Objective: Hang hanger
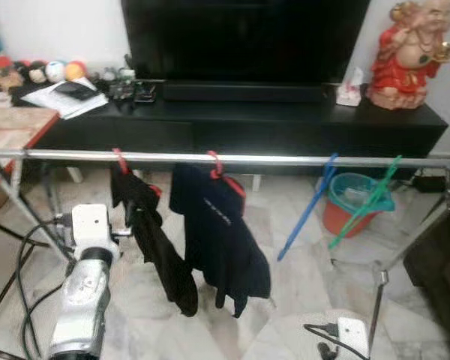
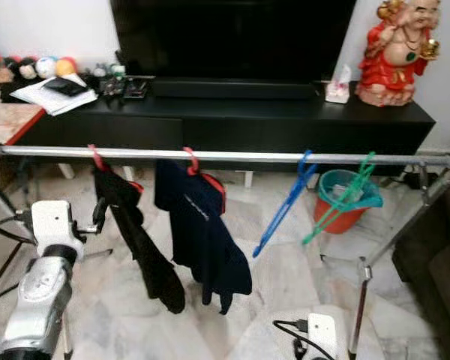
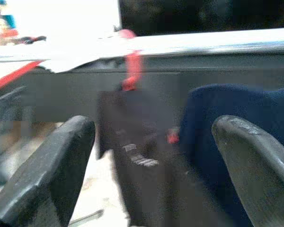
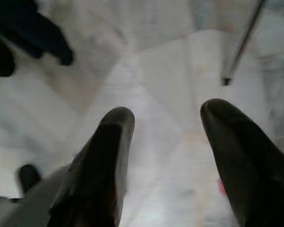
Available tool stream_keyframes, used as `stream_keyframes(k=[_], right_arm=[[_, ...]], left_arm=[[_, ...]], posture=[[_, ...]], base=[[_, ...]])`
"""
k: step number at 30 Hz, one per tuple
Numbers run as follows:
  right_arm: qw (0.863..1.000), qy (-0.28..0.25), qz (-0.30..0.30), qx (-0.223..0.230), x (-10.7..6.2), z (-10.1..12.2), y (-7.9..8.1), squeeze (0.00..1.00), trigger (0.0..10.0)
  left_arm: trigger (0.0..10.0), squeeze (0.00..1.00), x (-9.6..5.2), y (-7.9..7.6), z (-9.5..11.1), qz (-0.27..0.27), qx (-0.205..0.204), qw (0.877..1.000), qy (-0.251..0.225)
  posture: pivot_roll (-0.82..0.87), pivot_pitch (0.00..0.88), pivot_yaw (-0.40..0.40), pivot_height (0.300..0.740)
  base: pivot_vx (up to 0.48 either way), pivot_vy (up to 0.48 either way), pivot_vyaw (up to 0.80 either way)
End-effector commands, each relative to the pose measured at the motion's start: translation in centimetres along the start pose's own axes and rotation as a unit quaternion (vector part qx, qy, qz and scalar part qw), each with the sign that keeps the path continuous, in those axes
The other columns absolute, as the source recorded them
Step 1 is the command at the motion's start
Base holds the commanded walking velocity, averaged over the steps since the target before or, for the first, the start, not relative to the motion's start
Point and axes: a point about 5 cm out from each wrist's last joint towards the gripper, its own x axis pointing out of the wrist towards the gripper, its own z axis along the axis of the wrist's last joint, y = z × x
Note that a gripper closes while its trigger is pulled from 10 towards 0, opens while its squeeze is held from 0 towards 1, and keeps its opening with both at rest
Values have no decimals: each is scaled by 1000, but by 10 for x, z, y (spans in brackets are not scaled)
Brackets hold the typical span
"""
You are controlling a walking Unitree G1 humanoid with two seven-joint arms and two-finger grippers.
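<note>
A silver rail [image 1: 285, 160] runs across the view at waist height. Two red hangers hook over it: one [image 1: 120, 160] carries a black garment [image 1: 154, 247], the other [image 1: 215, 165] a navy garment [image 1: 221, 232]. Further right an empty blue hanger [image 1: 307, 206] and an empty green hanger [image 1: 364, 202] dangle tilted. My left gripper [image 3: 154, 137] is open just left of the black garment, facing it with nothing between its fingers [image 3: 61, 156]. My right gripper [image 4: 165, 113] hangs low, open, pointing at the marble floor.
Behind the rail stands a black TV cabinet [image 1: 285, 120] with a red statue [image 1: 409, 56] and clutter. An orange bucket with a teal basin [image 1: 356, 199] sits on the floor at right. Rack legs [image 1: 375, 307] slant down at both ends, with cables [image 1: 22, 262] at left.
</note>
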Motion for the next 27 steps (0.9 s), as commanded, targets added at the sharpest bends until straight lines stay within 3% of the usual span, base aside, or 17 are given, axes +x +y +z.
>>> stream_keyframes(k=[1, 11, 16, 21, 23, 27], right_arm=[[1000, -9, 8, 5, 1, 7, 7, 0, 10000], [1000, -9, 9, 3, 1, 7, 7, 0, 10000], [1000, -9, 10, 3, 1, 7, 7, 0, 10000], [1000, -9, 11, -1, 2, 8, 6, 0, 10000], [1000, -9, 13, -2, 2, 8, 6, 0, 10000], [1000, -11, 13, 0, 2, 9, 6, 0, 10000]], left_arm=[[10000, 0, 0, 10, 4, 12, 5, 1000, -6], [10000, 0, -9, -1, 5, -30, 4, 1000, 0], [10000, 0, -10, -4, 3, -42, -7, 998, 35], [10000, 0, 1, -8, 7, -37, 16, 995, 94], [10000, 0, 4, -12, 6, -36, -4, 991, 132], [10000, 0, 8, -20, 11, -56, -21, 988, 145]], posture=[[-79, 0, -31, 740], [-74, 0, -34, 740], [-71, 0, -40, 740], [-67, 0, -50, 740], [-71, 0, -53, 740], [-69, 0, -60, 740]], base=[[289, 0, 0], [139, 0, 0], [0, 0, 0], [0, 0, 0], [0, 0, 0], [0, 0, 0]])
